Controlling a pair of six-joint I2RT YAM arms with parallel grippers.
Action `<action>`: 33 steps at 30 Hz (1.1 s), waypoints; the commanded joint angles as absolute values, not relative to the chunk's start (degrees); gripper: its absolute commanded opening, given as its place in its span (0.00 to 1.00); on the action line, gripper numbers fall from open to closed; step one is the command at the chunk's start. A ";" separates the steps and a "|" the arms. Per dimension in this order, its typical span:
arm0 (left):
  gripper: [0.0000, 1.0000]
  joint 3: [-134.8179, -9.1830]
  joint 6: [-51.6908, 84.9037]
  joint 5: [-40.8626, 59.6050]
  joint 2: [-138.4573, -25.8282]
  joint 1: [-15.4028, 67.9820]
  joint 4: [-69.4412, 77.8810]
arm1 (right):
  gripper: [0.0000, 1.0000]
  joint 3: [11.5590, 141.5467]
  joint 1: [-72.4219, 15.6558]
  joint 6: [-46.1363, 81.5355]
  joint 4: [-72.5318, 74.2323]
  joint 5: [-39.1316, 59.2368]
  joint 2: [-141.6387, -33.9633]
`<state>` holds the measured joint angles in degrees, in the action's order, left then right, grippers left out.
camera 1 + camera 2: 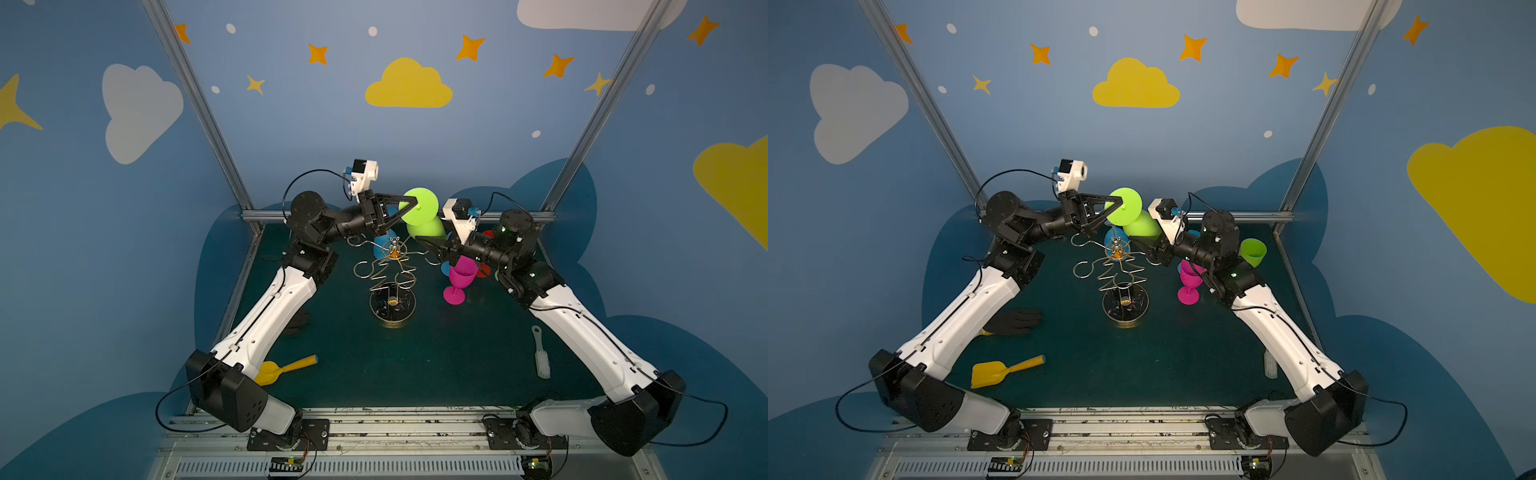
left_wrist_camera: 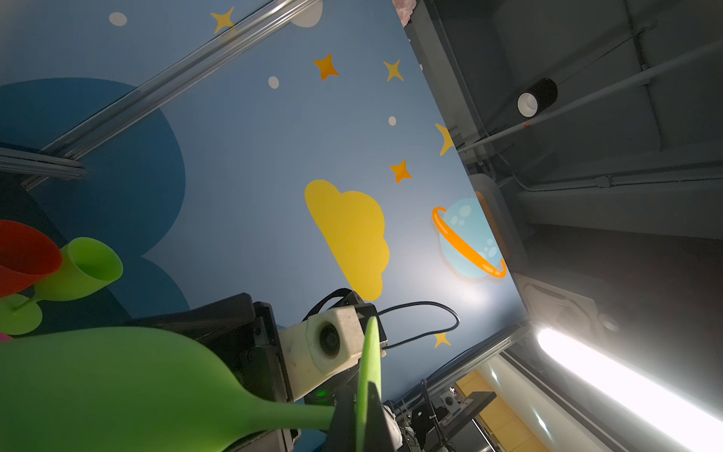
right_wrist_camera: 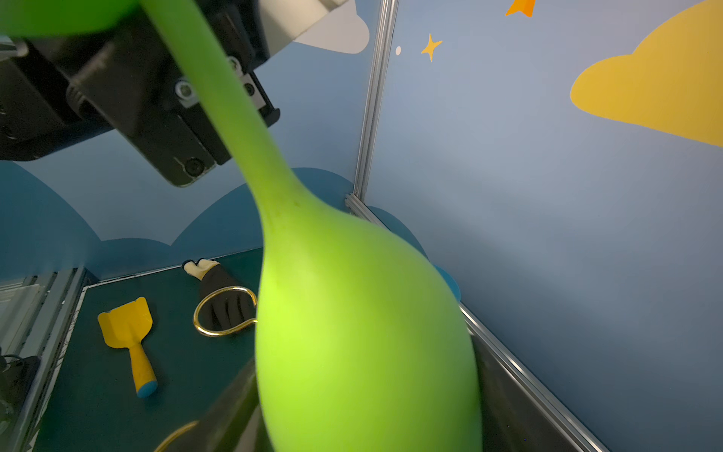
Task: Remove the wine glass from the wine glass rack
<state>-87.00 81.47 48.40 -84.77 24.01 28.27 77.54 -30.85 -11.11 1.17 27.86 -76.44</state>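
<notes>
1. Left gripper: clenched on the stem of the green wine glass, just beneath its foot.
2. Right gripper: jaws wide, grasping the glass's bowl from both sides.
3. Glass: airborne, tilted foot-up, above the far right of the wine glass rack, which stands mid-counter.

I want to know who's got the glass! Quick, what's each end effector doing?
Left end effector: shut on the green glass by its stem.
Right end effector: jaws around the glass's bowl; grip cannot be told.
</notes>
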 commanded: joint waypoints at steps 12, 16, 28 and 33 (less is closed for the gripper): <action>0.03 -88.04 83.46 52.36 -84.44 24.43 33.55 | 0.90 79.85 -32.26 -10.20 2.46 24.45 -77.86; 0.03 -87.91 84.46 52.58 -84.57 24.43 34.39 | 0.89 80.43 -32.57 -10.45 1.74 23.67 -78.74; 0.33 -87.50 82.31 51.19 -84.23 23.70 32.53 | 0.51 80.11 -32.88 -9.42 -4.94 20.46 -75.34; 0.57 -87.14 76.52 49.89 -82.60 22.95 28.12 | 0.45 81.41 -32.98 -8.72 -12.49 17.67 -72.53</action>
<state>-86.96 81.67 50.13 -85.12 23.49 30.11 79.31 -32.73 -9.87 -7.33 20.27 -75.55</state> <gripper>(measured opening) 0.557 0.669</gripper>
